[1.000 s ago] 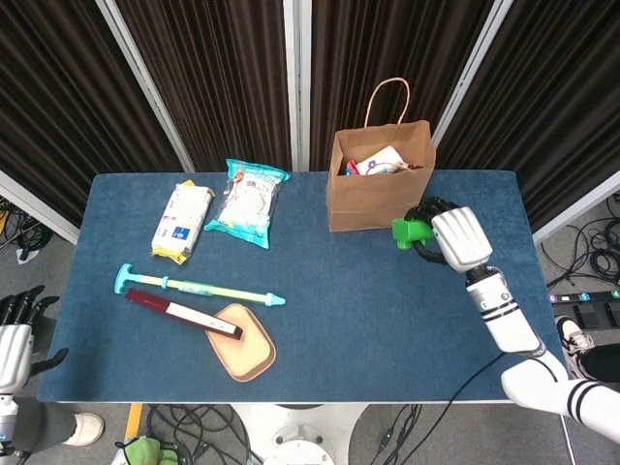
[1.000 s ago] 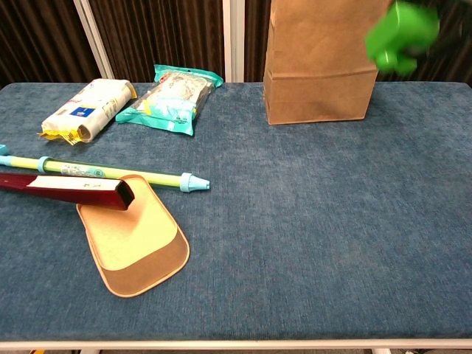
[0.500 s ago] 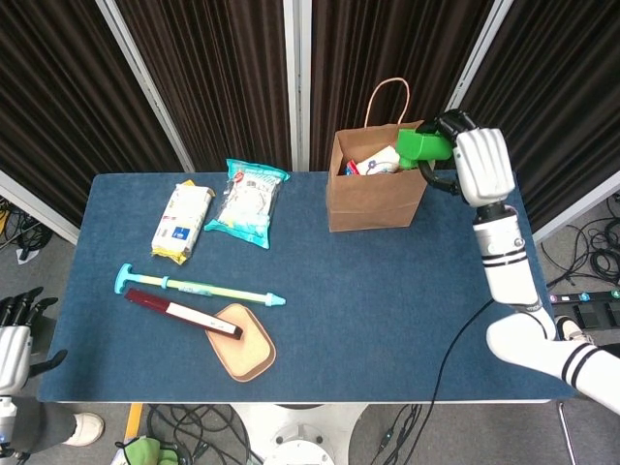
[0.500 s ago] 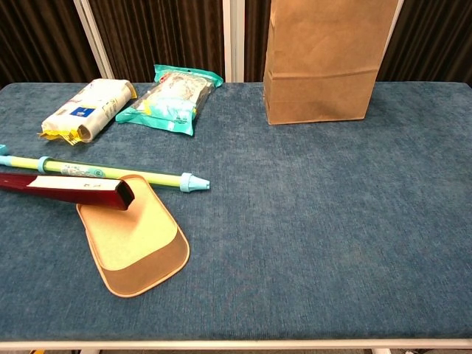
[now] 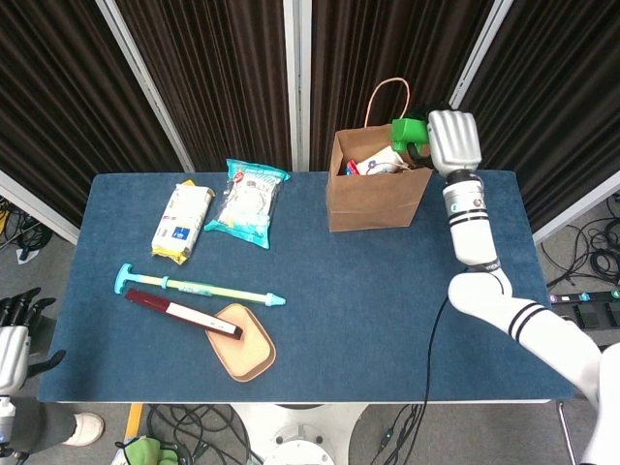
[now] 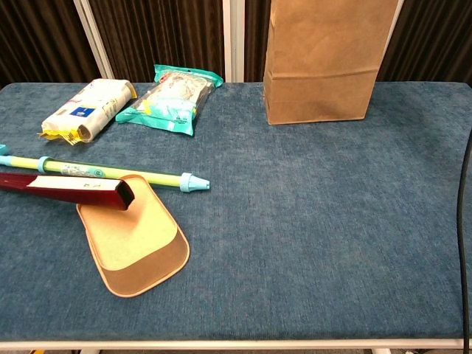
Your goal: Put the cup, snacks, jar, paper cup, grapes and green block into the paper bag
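Observation:
The brown paper bag (image 5: 373,199) stands upright at the back of the blue table, seen also in the chest view as paper bag (image 6: 317,66); packaged items show inside its open top. My right hand (image 5: 451,140) is raised at the bag's upper right rim and holds the green block (image 5: 407,132) above the opening. Two snack packs lie at the back left: a white and yellow one (image 5: 182,222) and a teal one (image 5: 248,202). My left hand (image 5: 14,334) hangs off the table's left edge, fingers mostly open, holding nothing.
A light blue and yellow stick (image 5: 199,286), a dark red flat box (image 5: 182,312) and a tan pad (image 5: 244,341) lie front left. The table's edge (image 5: 291,400) runs along the front. A black cable (image 6: 464,221) crosses the chest view's right side.
My right hand lifted the green block from beside the bag's right side up to its rim, then moved left over the opening. The block left the chest view.

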Tool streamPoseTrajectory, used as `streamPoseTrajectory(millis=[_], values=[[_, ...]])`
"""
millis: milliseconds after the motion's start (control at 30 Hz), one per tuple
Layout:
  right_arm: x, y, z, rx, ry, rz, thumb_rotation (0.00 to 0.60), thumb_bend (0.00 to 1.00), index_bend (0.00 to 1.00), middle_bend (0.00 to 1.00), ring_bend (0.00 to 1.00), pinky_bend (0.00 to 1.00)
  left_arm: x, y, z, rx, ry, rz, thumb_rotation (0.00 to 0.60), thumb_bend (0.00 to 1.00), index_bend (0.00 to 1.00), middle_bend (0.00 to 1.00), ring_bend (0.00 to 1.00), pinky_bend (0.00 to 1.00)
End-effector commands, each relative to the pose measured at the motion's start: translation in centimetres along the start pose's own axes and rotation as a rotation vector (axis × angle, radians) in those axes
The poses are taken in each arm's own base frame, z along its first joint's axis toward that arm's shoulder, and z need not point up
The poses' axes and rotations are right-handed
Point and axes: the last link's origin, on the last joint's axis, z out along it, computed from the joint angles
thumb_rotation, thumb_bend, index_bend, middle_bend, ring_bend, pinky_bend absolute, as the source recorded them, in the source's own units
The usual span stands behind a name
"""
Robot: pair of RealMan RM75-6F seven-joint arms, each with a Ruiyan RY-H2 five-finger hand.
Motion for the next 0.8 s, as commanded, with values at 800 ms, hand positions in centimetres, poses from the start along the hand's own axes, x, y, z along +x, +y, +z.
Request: streamPoseTrajectory(millis=[800], values=[[5.6,6.9,-14.4,0.110,0.103,0.100,0.600,0.18,0.10,0.23,0.12,0.31,0.1,0.3,0.5,-0.029,0.020,-0.001,0.600,0.00,0.29,0.23,0.16,0.14]])
